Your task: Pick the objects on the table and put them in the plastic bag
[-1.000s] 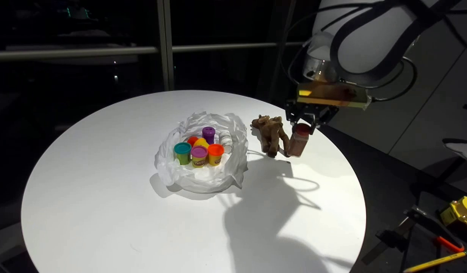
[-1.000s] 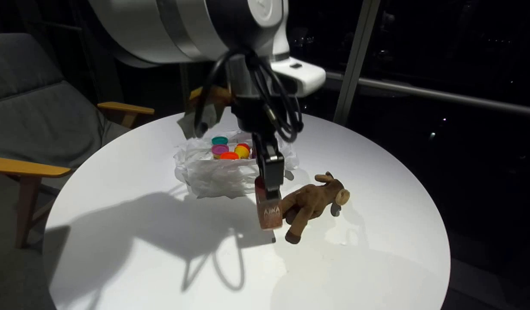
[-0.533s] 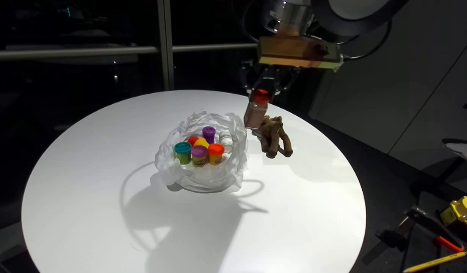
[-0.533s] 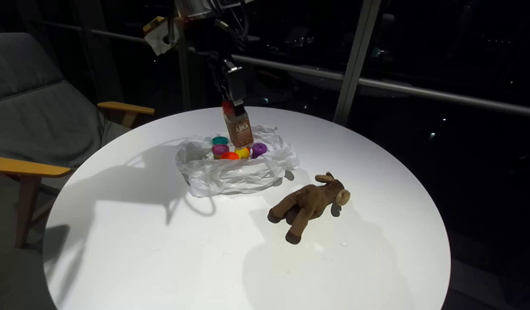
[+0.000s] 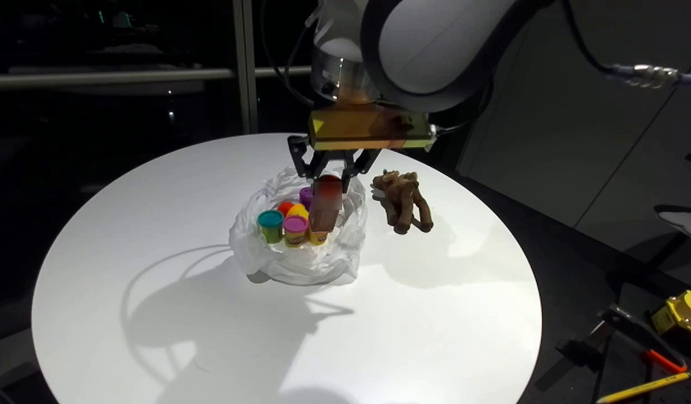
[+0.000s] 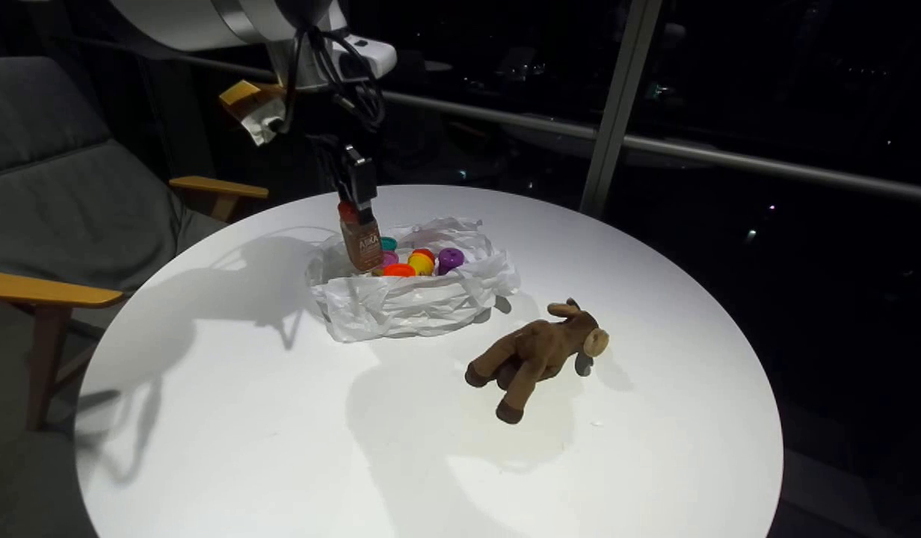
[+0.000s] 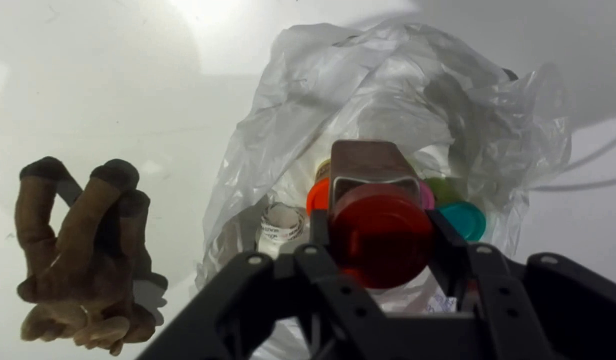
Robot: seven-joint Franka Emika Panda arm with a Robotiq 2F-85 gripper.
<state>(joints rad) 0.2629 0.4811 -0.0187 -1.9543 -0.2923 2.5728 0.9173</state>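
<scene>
My gripper (image 7: 380,225) is shut on a brown-orange bottle (image 7: 370,159) with a red cap, one finger on each side of the cap. The bottle hangs slightly tilted over the open plastic bag (image 5: 300,272), as both exterior views show. Inside the bag sit a teal-lidded cup (image 5: 271,225), a purple-lidded cup (image 5: 295,231), an orange-lidded cup (image 6: 398,270), yellow and red pieces (image 6: 421,261), a purple piece (image 6: 451,259) and a white container (image 7: 280,232). The bottle partly hides some of them. A brown plush animal (image 6: 539,351) lies on the white table (image 6: 281,448) beside the bag.
The bag's crumpled rim (image 6: 498,273) stands up around its contents. Beyond the round table are a grey chair (image 6: 72,194) with wooden arms, a yellow tape measure (image 5: 682,314) and a pencil (image 5: 648,387). A window rail (image 5: 127,78) runs behind.
The gripper has carried the bottle from beside the plush animal, up and across to over the bag, and lowered it somewhat in the last half second. Bag contents and plush animal look unmoved.
</scene>
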